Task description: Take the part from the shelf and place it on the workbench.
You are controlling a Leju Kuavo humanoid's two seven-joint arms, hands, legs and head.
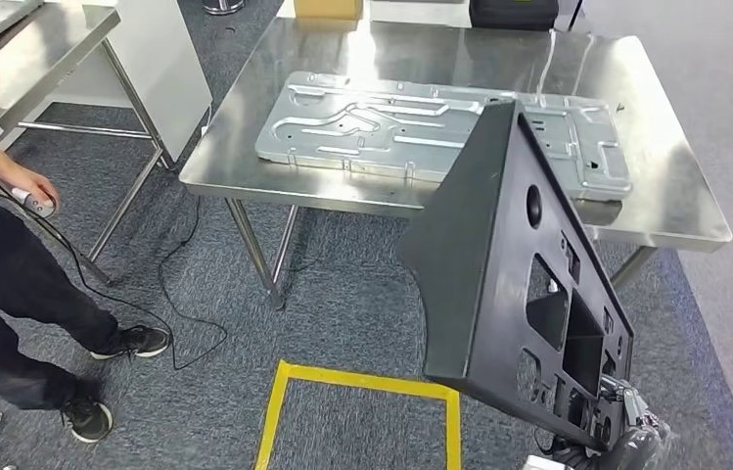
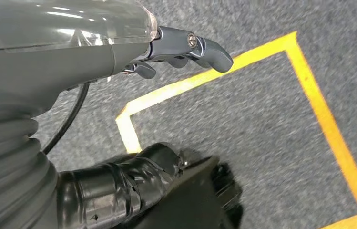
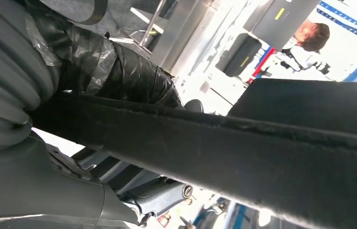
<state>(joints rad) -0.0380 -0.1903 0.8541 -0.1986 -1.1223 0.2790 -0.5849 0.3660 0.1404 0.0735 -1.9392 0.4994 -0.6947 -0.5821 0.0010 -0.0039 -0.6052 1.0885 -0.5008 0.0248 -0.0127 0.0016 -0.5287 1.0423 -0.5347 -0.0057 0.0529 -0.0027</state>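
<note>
One black plastic part (image 1: 509,264), two stamped metal panels (image 1: 440,127) and two steel tables, the workbench (image 1: 656,206) and another (image 1: 39,49). One person (image 1: 0,284) stands nearby. One yellow taped square (image 1: 362,411) marks the carpet.

bright glare on steel workbench (image 1: 656,186), blurred floor (image 2: 262,119)

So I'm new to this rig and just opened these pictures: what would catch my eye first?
First, the big black panel, held tilted in the foreground of the head view, gripped low down by the right hand. Behind it, a steel workbench carries a flat, silver stamped metal sheet. On the grey carpet, yellow tape marks a square, and a person stands at the left edge holding a small device.
</note>
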